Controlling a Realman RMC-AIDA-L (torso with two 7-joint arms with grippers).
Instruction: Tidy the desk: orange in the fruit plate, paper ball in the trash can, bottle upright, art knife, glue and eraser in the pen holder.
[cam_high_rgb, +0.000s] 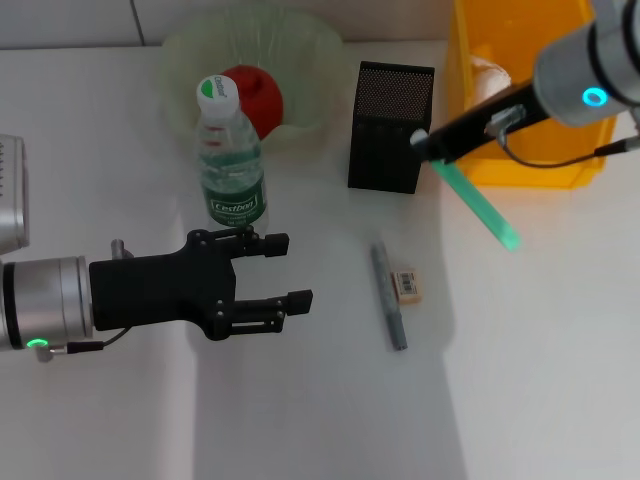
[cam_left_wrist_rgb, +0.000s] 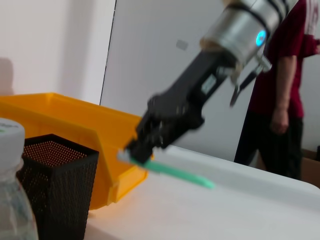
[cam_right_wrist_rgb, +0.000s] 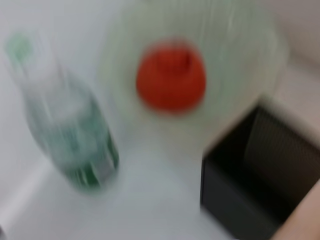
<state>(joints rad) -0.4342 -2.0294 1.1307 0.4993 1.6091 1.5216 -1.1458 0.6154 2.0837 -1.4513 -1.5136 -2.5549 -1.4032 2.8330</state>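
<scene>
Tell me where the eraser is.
In the head view, the eraser lies on the table right of centre, just beside the grey stick, nearer than the pen holder.

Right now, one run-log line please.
right tool: holds green stick beside pen holder | left tool: open near upright bottle

The left arm ends in a silver cylindrical wrist with a small green light and a thin dark cable looping beneath it; bolted to it is a matte black left pincer (cam_high_rgb: 285, 271) with a blocky body and two slim, stepped fingers (cam_high_rgb: 262, 241). The right arm has the same silver cuff (its ring light glows blue-cyan), a thin black cable hanging from it, and a long black right pincer (cam_high_rgb: 425, 142) narrowing toward its tip, with a small pale metal plate on its side.
</scene>
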